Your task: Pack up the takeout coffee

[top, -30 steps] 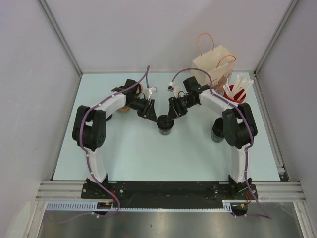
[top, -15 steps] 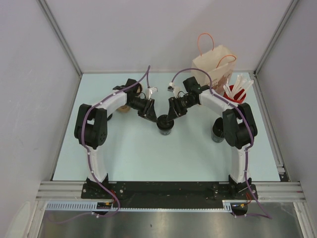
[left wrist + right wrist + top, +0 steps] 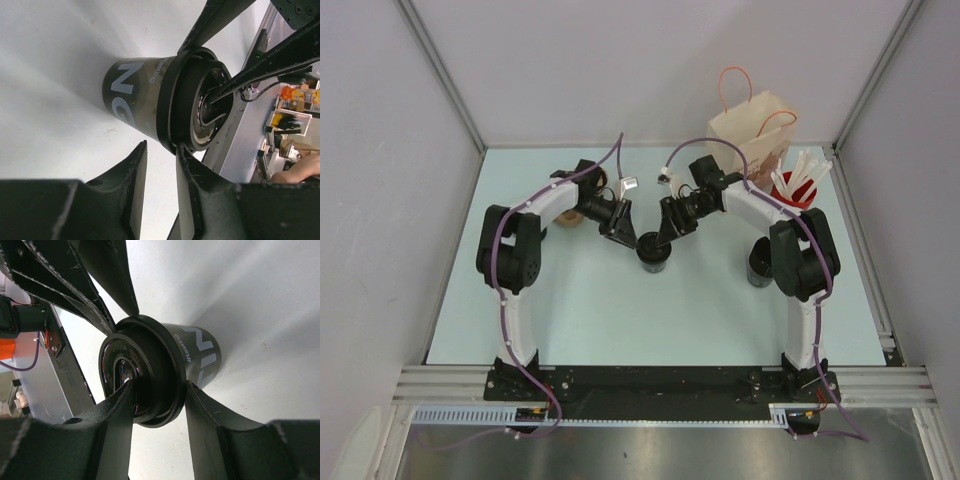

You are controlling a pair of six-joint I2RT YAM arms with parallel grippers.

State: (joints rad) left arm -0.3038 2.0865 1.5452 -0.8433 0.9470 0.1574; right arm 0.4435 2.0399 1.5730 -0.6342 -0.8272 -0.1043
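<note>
Top view: the takeout coffee [image 3: 653, 252] stands upright at mid-frame on the table [image 3: 580, 310], and both arms have their noses on it. The left gripper [image 3: 628, 235] is at its upper-left, the right gripper [image 3: 663, 238] at its upper-right. The paper bag [image 3: 750, 135] waits at upper right, on the right arm's side, so that arm looks best placed for the carry.

Left wrist view: the cup fills the centre, lid [image 3: 172, 100] towards the right of frame. The left fingers [image 3: 136, 175] stand narrow, bare table showing between them, tips just at the lid's lower edge with nothing visibly nipped.

Right wrist view: here's the grip! One finger lies over the lid's sunken top and the other presses the cup's outer wall. The rim is clamped between them, and the cup's axis runs across the fingers.
</note>
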